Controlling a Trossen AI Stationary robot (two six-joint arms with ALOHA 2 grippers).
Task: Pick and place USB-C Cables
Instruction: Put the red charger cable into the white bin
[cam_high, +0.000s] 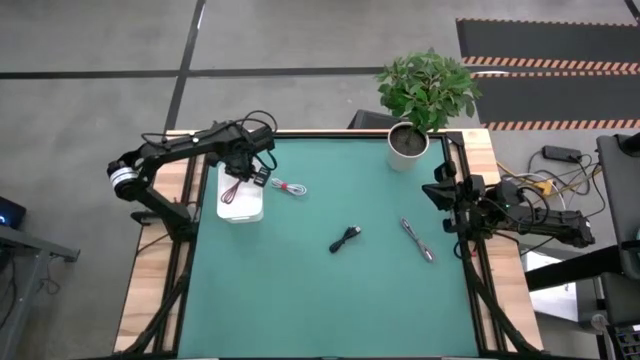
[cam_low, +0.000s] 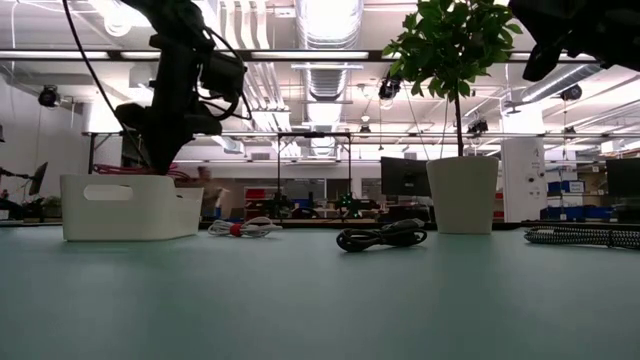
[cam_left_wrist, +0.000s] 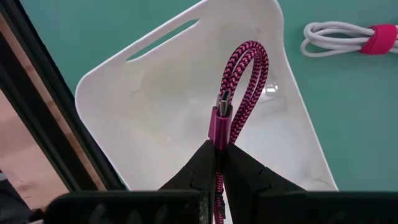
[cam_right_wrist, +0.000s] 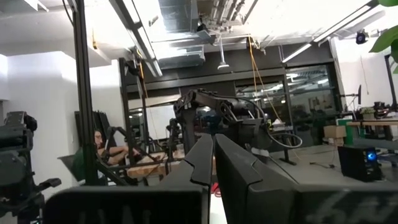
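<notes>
Left gripper (cam_left_wrist: 219, 163), fingers clamped together on the red braided cable (cam_left_wrist: 239, 81), held above the interior of the white tray (cam_left_wrist: 155, 118); the lower run of this cable is visible between the fingers in the left wrist view, and its upper loop and metal plug show too. In the high view the left gripper (cam_high: 250, 165) is largely masked by the arm's own wrist and wiring, and the red cable (cam_high: 233, 191) appears as a thin loop over the white tray (cam_high: 241, 212), so whether it touches the tray floor cannot be told. The low view shows the left arm descending steeply behind the tray wall (cam_low: 130, 208), which conceals the fingertips. The white cable with a red tie (cam_high: 290, 187) lies on the green surface (cam_high: 330, 290) just beside the tray, also visible in the left wrist view (cam_left_wrist: 348, 38) and the low view (cam_low: 243, 229). The black cable (cam_high: 345, 239) lies near the middle of the surface, and the grey cable (cam_high: 417, 240) lies to its right, well apart from the tray; in the low view the grey one (cam_low: 585, 236) is cut off at the frame edge. Right gripper (cam_right_wrist: 213, 163), fingers pressed together and holding nothing, is raised at the right edge of the surface beside the potted plant (cam_high: 420, 100), pointing level into the room; its wrist view shows a bit of the red cable behind the fingertips, distant equipment and a partly hidden seated person (cam_right_wrist: 93, 155).
</notes>
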